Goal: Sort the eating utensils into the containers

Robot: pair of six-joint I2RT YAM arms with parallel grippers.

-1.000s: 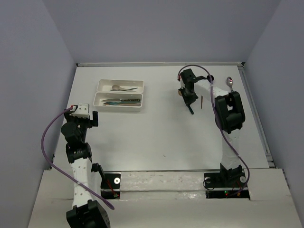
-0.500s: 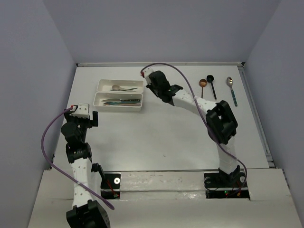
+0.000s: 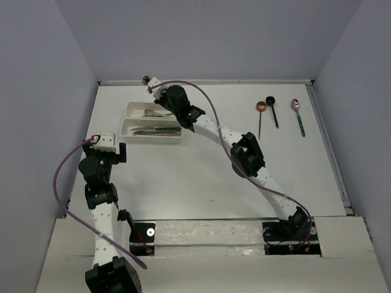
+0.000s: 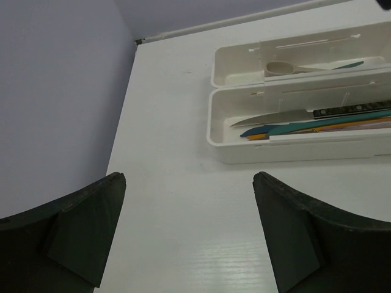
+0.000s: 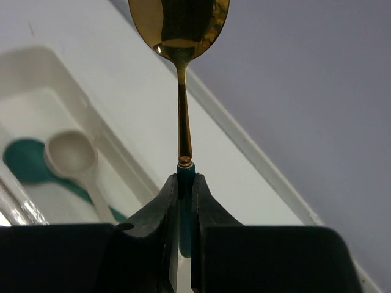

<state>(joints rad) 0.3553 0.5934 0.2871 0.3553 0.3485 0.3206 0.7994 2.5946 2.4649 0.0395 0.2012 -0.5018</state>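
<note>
Gold spoon [image 5: 178,24], pinched by right gripper [image 5: 185,180], has reached trays [image 3: 154,119] (left gripper [image 4: 189,183] gapes).

White left arm [image 3: 104,229] and right arm [image 3: 273,190], black joints there.
Purple cable [image 3: 58,177] trailing each; fingers [image 4: 85,226] dark, wedge-shaped, matte.

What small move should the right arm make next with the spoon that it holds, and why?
Probably lower it into the far tray. The right tool is shut on the gold spoon, held above that tray, where a beige spoon already lies; knives lie in the near tray.
</note>
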